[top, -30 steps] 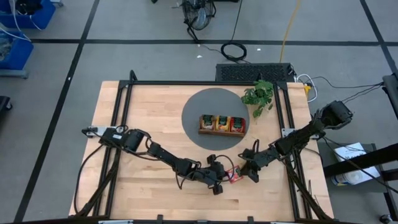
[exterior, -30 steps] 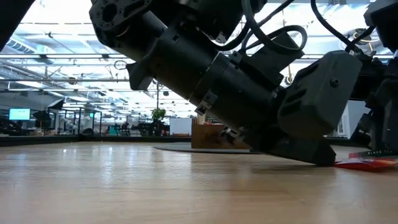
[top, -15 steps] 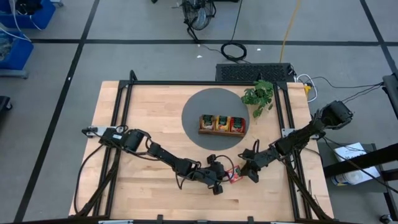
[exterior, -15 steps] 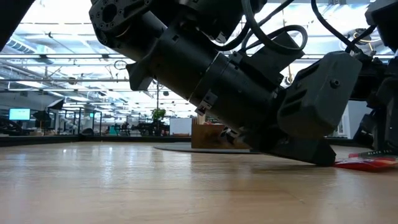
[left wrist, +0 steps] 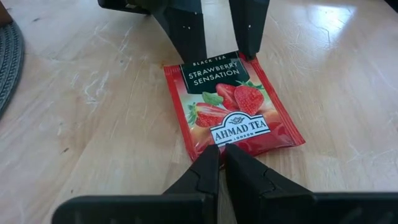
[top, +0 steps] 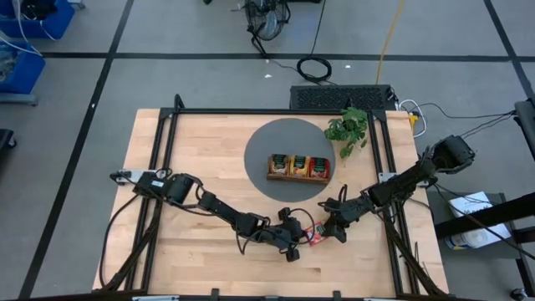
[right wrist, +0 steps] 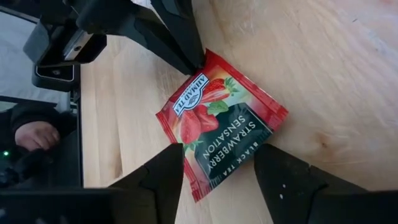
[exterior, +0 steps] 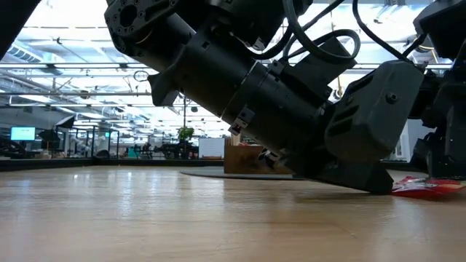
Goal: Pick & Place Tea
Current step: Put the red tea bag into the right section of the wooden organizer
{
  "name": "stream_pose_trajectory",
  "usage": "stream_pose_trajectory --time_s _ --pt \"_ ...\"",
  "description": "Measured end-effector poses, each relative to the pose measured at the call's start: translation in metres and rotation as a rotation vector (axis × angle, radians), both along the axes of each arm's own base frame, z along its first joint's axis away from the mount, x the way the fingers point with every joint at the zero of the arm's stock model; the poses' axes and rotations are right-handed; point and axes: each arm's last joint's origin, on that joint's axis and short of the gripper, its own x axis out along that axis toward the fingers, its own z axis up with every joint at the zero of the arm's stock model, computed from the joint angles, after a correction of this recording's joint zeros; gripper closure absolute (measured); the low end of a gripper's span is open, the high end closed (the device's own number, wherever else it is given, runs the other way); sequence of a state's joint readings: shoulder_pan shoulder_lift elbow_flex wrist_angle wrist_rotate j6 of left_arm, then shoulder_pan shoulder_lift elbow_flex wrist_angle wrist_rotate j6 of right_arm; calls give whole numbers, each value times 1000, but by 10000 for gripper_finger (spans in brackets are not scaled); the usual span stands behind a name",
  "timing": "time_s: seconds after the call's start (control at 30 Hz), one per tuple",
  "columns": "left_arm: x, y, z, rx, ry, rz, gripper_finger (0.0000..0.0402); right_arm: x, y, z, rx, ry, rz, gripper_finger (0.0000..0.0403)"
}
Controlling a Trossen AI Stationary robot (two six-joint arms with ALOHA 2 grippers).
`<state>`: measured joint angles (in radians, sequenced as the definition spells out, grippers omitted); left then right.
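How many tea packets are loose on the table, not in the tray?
1. A red packet lies flat on the wood in front of the mat, between both grippers. The tray on the mat holds more; those can't be counted from here.

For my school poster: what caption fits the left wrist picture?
Shut left gripper touches a strawberry tea packet on the table; open right gripper opposite.

1. In the high view the red tea packet [top: 315,236] is mostly visible between the two arms' heads.
2. In the low view the left arm [exterior: 247,94] blocks most of the wooden tray [exterior: 244,158].
3. The tray's packets [top: 298,165] are too small to read.
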<state>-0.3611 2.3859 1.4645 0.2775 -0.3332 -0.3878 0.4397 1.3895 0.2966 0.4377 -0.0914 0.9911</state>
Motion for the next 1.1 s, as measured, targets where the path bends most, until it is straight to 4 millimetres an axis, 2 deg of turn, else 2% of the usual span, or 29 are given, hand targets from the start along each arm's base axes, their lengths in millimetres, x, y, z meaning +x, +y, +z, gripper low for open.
stream_pose_trajectory --time_s 0.17,0.47,0.8,1.1 --pt "0 0 0 0 0 0 371 -1 -1 -1 -11 13 -9 232" --pt "1 0 1 1 -23 -8 371 -2 0 -2 -49 5 18 290" --pt "1 0 1 19 -27 -14 371 -2 0 -2 -83 -11 52 392" --pt "0 -10 3 142 -67 -98 371 -2 -1 -1 -119 -38 65 401"
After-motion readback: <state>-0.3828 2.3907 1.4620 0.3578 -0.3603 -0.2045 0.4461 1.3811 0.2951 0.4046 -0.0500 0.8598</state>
